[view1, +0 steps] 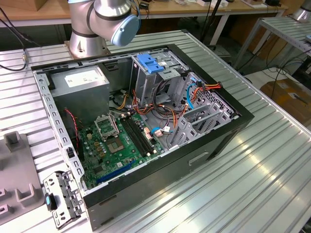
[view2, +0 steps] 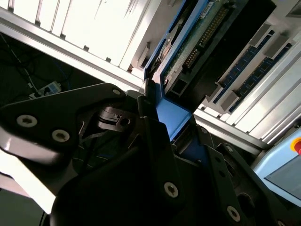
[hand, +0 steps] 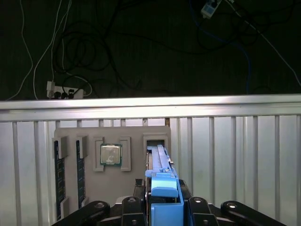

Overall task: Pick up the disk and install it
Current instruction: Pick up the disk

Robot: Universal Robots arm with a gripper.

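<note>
The disk (hand: 159, 162) stands on edge in a slot of a grey holder tray (hand: 136, 133), with its blue side rail (hand: 164, 190) towards the camera. In the second wrist view the disk (view2: 197, 37) shows its green circuit board and the blue rail (view2: 164, 115). My gripper (hand: 163, 200) is opening, with a black finger on each side of that rail, as is also seen in the second wrist view of the gripper (view2: 162, 125). Whether the disk still rests in the slot I cannot tell.
The holder tray also carries a processor chip (hand: 111, 154) and memory sticks (hand: 57, 169). The open computer case (view1: 214, 141) lies on the ribbed metal table (view1: 252, 184), with a drive cage under a blue latch (view1: 150, 63), a grey power supply (view1: 80, 82) and a motherboard (view1: 121, 141). The arm's base (view1: 87, 29) stands behind the case.
</note>
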